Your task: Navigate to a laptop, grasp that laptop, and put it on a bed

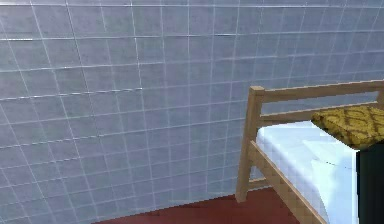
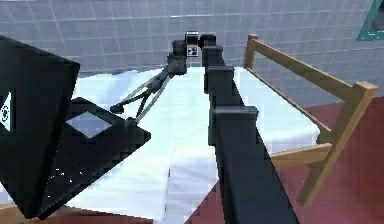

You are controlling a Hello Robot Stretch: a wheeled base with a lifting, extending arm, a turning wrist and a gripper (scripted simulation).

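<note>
Arm side view, near to far. A white sheet (image 2: 190, 165) covers the mattress of a light wooden bed (image 2: 300, 72). The bed stands on a red-brown floor (image 2: 350, 185) against a wall of pale blue-grey tiles (image 2: 120, 30). The dark square arm (image 2: 240, 150) reaches out across the sheet to two white marker squares (image 2: 200, 42). From there the gripper (image 2: 133, 105) slants back toward the view's left.

The laptop (image 2: 60, 140) lies nearest, at the view's left, over the near part of the sheet. It is black and stands opened, its dark screen tilted back, with a grey touchpad (image 2: 90, 125) on the base. The tips of the thin fingers (image 2: 155, 88) end at its far edge.

Forward view, near to far. The red-brown floor runs to the tiled wall (image 1: 110, 100). The bed's wooden end frame (image 1: 255, 130) stands at the view's right, with a yellow patterned cushion (image 1: 350, 125) on the sheet.

- **Not resolved:** Whether the jaws stand apart or together cannot be told. It also cannot be told whether the laptop rests on the sheet or is carried by the gripper.
- **Cut off:** The picture edge crops the laptop's left side. A dark shape (image 1: 371, 185) at the forward view's right edge is part of the laptop. A teal panel (image 2: 372, 20) on the wall is cropped by the corner.
</note>
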